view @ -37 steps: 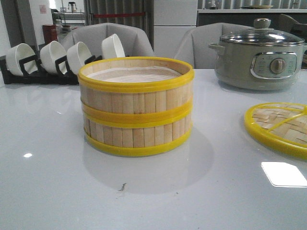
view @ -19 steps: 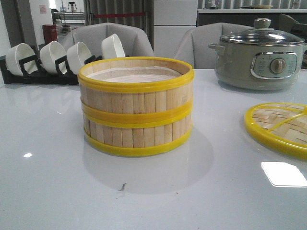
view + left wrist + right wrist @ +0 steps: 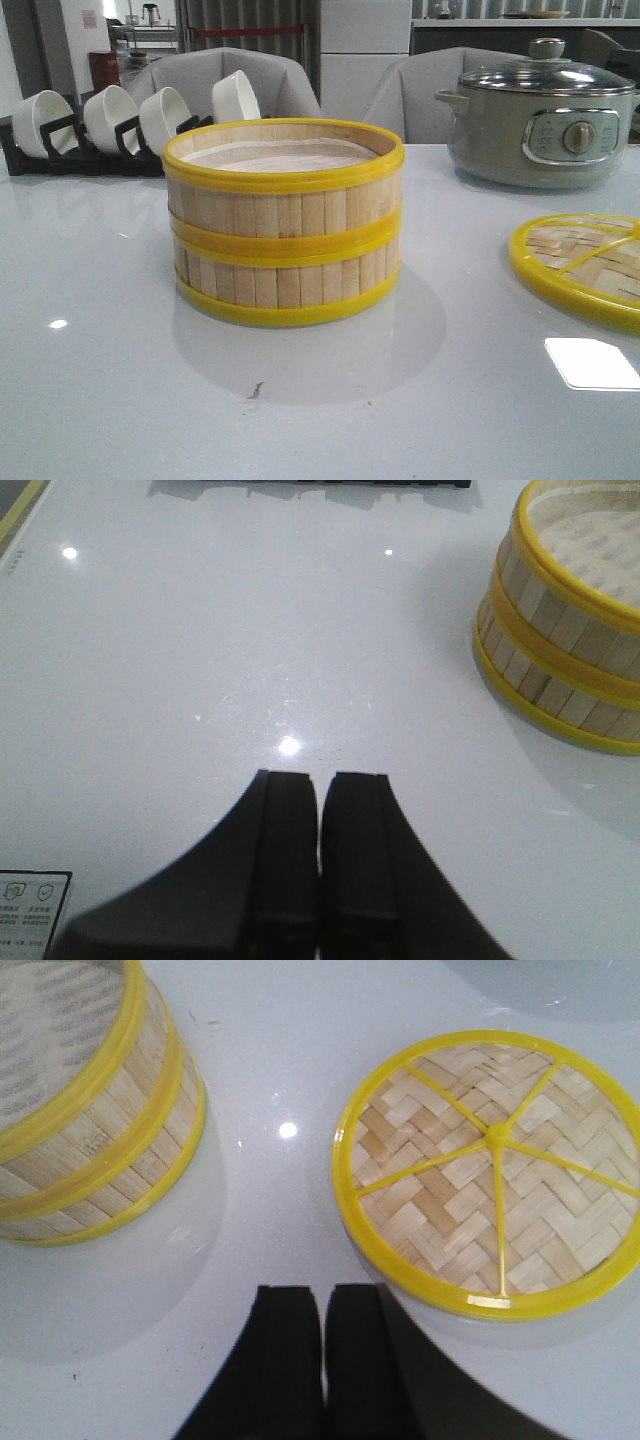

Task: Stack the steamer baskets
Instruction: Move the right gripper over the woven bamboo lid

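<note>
My two steamer baskets [image 3: 284, 222] already sit stacked rim on rim on the surface [image 3: 120, 380], and my left tool [image 3: 320, 795] and right tool [image 3: 323, 1310] hover narrow, holding nothing.

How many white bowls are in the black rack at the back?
4. They stand in a row in the rack behind the steamer baskets: bowls and. More may be hidden off frame.

The left pincer [image 3: 320, 855] is closed, its two black fingers pressed together with nothing between them, poised above the table [image 3: 200, 660]. The right pincer [image 3: 322, 1360] is likewise closed and empty, fingers side by side.
</note>
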`<state>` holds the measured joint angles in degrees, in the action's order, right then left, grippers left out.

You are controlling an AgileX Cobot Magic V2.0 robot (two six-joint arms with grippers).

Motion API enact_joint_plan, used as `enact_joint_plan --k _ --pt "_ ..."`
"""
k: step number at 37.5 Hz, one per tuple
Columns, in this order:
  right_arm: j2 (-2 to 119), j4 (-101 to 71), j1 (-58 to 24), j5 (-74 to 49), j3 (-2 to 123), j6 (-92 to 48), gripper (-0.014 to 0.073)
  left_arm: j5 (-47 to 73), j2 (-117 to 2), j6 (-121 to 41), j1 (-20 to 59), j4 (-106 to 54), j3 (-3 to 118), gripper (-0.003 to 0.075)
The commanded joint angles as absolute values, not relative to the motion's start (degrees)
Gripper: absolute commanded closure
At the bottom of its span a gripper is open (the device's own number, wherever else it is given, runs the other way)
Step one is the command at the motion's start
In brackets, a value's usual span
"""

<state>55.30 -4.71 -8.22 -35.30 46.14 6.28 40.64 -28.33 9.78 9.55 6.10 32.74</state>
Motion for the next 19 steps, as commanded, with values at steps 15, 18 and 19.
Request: enact_joint_plan --k 15,18,19 --pt "59.6 -4.0 -7.8 -33.3 48.2 5.8 0.0273 35.7 -28.5 10.3 9.4 6.0 34.4 0.0634" --pt "61.7 -4.0 -7.8 -32.2 48.3 5.8 0.0273 35.7 -28.5 10.3 9.4 6.0 34.4 0.0634" --pt "62.6 -3.9 -7.8 -31.6 48.3 5.8 0.0273 35.7 -28.5 10.3 9.4 6.0 34.4 0.0634"
